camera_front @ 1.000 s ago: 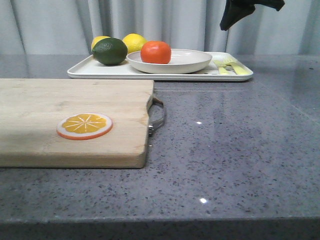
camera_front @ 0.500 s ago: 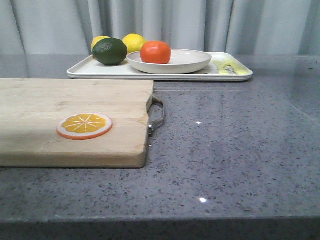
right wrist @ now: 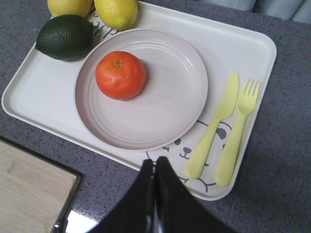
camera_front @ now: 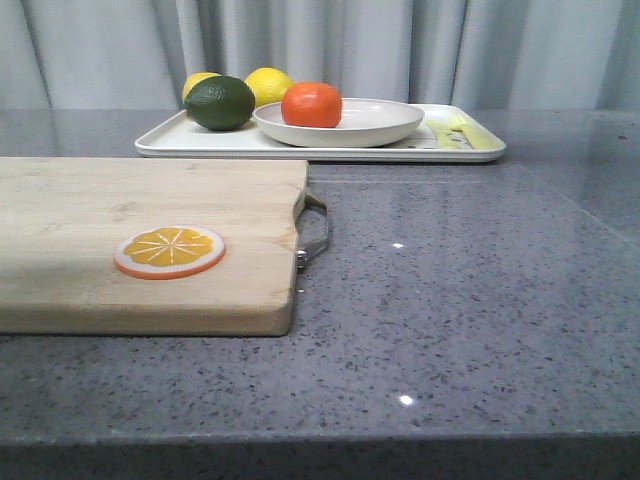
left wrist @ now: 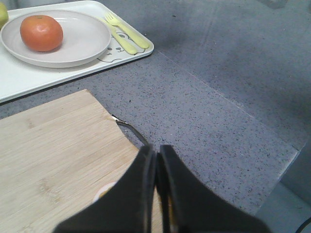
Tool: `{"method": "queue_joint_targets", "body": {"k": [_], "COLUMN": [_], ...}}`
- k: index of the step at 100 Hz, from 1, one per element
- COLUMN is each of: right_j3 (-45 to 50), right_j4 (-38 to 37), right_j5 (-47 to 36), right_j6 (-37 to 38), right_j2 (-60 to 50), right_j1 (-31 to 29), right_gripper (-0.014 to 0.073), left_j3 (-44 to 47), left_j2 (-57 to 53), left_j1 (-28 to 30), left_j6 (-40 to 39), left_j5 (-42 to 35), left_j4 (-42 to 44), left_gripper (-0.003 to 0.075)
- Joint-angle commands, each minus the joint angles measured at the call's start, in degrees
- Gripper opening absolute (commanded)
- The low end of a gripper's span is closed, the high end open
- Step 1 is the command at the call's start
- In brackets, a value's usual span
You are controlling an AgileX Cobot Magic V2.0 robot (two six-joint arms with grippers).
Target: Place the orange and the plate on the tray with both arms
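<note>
Orange [camera_front: 311, 104] sat on the left part of the plate [camera_front: 380, 128], which rested on the tray [camera_front: 200, 140] in the upper middle of the front frame. At lower left, a cutting board [camera_front: 100, 250] carried an orange slice [camera_front: 169, 251] (flat, white-rimmed). Left end effector [left wrist: 157, 160] hung over the board's edge, fingers pressed together, holding nothing. Right end effector [right wrist: 154, 170] hovered above the tray's near edge, likewise closed and empty, beside a yellow-green knife [right wrist: 214, 124] and fork [right wrist: 238, 131] on the tray.

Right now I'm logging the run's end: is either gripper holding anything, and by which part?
Nothing is held. The left gripper and right gripper are both shut and empty; the orange sits on the plate on the tray.
</note>
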Motion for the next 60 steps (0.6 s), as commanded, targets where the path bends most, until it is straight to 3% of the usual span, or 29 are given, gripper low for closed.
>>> {"method": "queue_joint_targets", "body": {"k": [1,60], "right_j3": [2.2,50.0], "right_j4": [0.1,0.1], "right_j5": [-4.6,-33.5], "right_j6": [-1.1,-4.8], "right_j2": [-6.2,-36.4], "right_j1": [0.0,0.0], "right_gripper": [-0.0075,-0.0075], "left_j3": [-1.5,-1.5], "left_j2": [-0.5,-0.5], "left_j1": [0.2,0.2], "left_j6": [0.0,0.0], "left_j5": [-4.6,-4.6], "left_j4": [-0.7,-2.2], "left_gripper": [-0.0020,-0.0020]}}
